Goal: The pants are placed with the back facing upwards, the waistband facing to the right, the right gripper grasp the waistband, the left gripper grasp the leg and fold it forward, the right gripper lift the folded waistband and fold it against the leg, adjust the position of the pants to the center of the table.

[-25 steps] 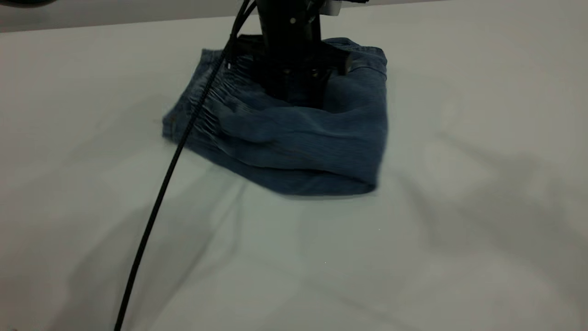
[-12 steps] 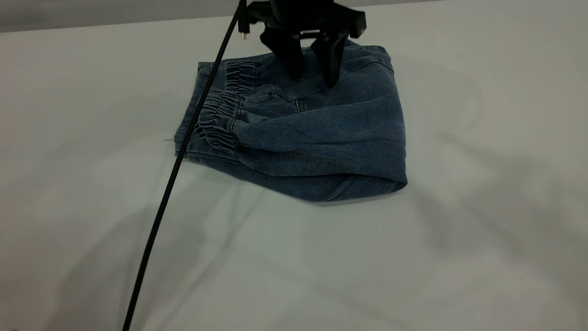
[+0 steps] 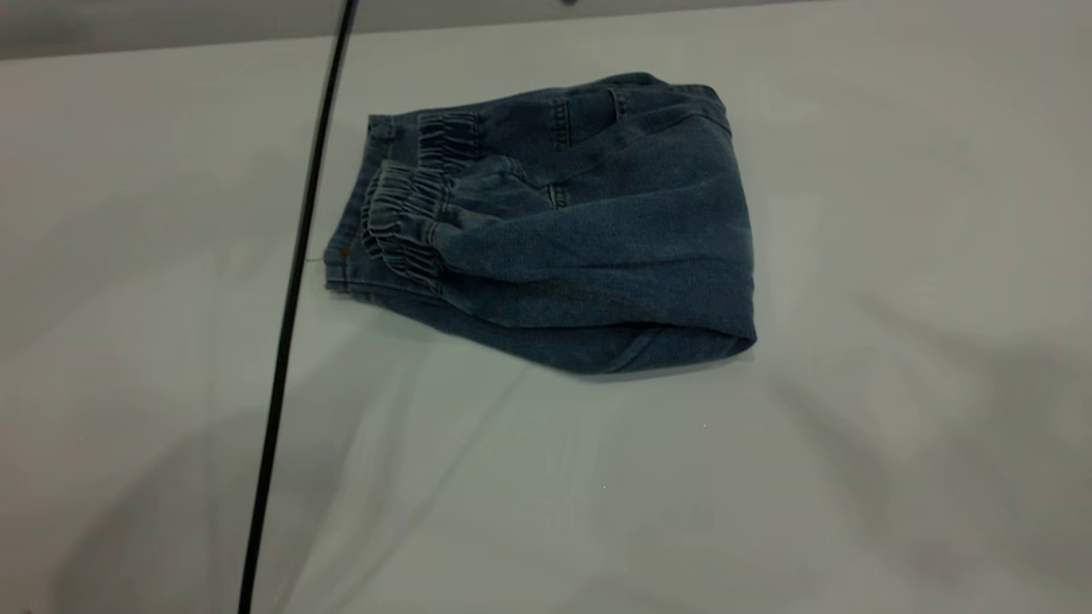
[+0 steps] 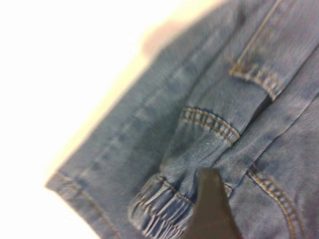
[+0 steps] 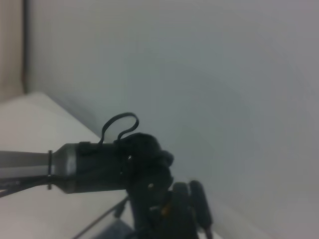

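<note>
Pale grey and smooth, the table [image 3: 896,256] fills the exterior view. The pants [image 3: 589,247] are seen lying folded on it, toward the far side and near the middle across, free of any grip. The gathered waistband [image 3: 401,226] is turned to that view's left, resting on the denim beneath. A thin black cable [image 3: 290,324] is seen beside it. One dark fingertip [image 4: 212,209] of the left gripper is seen above the denim; the jaw state of either gripper cannot be told.
</note>
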Motion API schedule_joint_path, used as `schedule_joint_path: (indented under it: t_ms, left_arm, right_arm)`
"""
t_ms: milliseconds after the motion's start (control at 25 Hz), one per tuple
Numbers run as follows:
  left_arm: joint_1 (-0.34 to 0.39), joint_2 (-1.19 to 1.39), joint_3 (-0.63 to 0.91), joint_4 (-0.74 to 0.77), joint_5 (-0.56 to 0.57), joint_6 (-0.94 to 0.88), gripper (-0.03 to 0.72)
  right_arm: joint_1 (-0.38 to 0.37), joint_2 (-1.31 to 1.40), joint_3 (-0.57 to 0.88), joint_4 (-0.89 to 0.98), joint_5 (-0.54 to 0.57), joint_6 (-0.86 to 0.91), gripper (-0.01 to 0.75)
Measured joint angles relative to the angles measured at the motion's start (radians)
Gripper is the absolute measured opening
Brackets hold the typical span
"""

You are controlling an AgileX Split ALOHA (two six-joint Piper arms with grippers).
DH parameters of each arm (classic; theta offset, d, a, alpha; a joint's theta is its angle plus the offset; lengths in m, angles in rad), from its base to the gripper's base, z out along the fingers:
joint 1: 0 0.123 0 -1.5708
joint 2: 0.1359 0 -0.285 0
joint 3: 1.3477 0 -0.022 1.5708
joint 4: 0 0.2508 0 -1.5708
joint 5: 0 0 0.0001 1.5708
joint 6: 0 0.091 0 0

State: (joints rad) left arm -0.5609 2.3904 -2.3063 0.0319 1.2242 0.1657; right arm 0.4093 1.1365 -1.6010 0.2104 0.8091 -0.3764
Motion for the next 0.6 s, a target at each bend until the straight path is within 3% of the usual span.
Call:
schedule_joint_path:
  t_ms: [320, 600]
  left_arm:
    - [0.001, -0.229, 0.000, 0.084, 0.001, -0.013, 0.462]
    - [0.001, -0.456, 0.023, 0.099, 0.001, -0.054, 0.462]
  right_arm:
    - [0.000, -0.137, -0.001, 0.028, 0.040, -0.076, 0.580]
    - [0.000, -0.277, -0.001, 0.062, 0.187, -0.069, 0.580]
